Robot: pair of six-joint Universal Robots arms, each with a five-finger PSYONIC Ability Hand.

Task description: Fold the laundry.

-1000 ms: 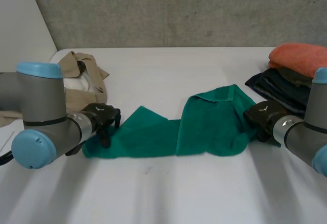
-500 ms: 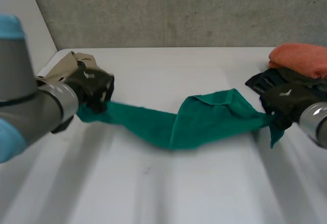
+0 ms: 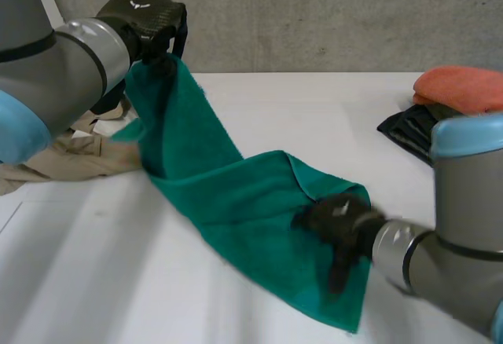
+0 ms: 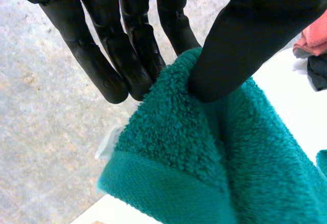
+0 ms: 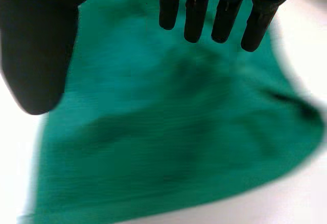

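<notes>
A green towel [image 3: 228, 195] runs from high at the back left down across the table toward the front right. My left hand [image 3: 145, 14] is raised above the table's back left, shut on the towel's upper corner. In the left wrist view its thumb [image 4: 240, 45] pinches the towel [image 4: 204, 152] against the fingers [image 4: 133, 45]. My right hand [image 3: 338, 218] is over the towel's low front end. Its fingers [image 5: 225, 9] are straight and spread above the towel [image 5: 168, 132], holding nothing.
A beige garment [image 3: 78, 151] lies crumpled at the table's left edge. At the back right sits a stack with an orange folded cloth [image 3: 460, 89] on dark ones [image 3: 409, 128]. A grey wall stands behind the white table [image 3: 299, 108].
My left hand closed on the towel's left corner and lifted it high to the back left. My right hand let go of the other end, opened and came forward over the towel.
</notes>
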